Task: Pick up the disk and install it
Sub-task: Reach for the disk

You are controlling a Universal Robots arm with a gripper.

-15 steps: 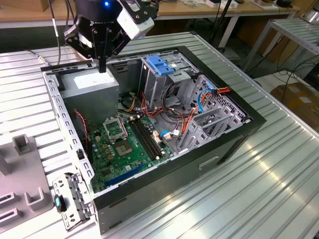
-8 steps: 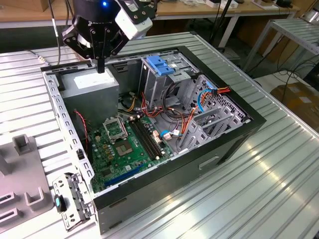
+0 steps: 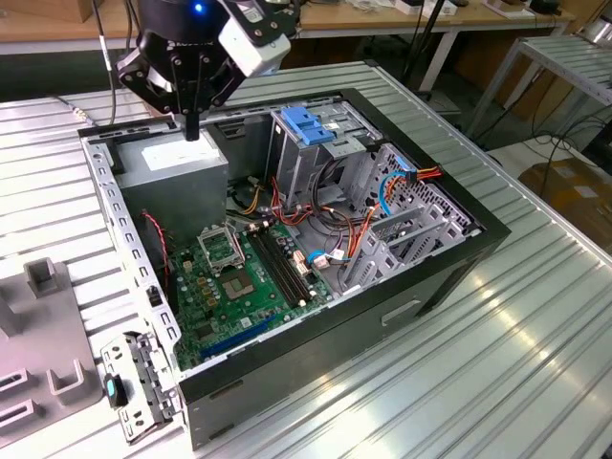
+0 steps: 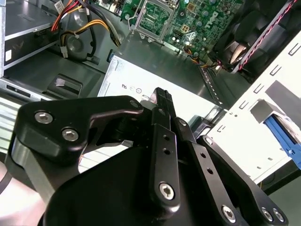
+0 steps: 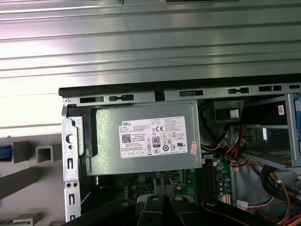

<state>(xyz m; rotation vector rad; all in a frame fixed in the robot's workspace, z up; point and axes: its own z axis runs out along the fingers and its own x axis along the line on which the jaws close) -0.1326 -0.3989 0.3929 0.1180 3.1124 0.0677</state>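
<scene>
A shiny ribbed metal table (image 3: 535,316) holds an open black case (image 3: 316,359). At upper left of the exterior view, the gripper (image 3: 191,129) hangs pinched closed and empty above a grey box (image 3: 177,172). The disk (image 4: 282,136), blue-edged, sits outside the case.

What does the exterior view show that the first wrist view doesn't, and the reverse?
Exterior view adds a side look at the black gripper, shut and empty, over the grey metal power supply box, plus the blue motherboard slot and wooden benches. First wrist view adds a straight-down look at the box's white sticker and the slotted rear rim of the open black computer case. Shared: gripper, box and case.
</scene>
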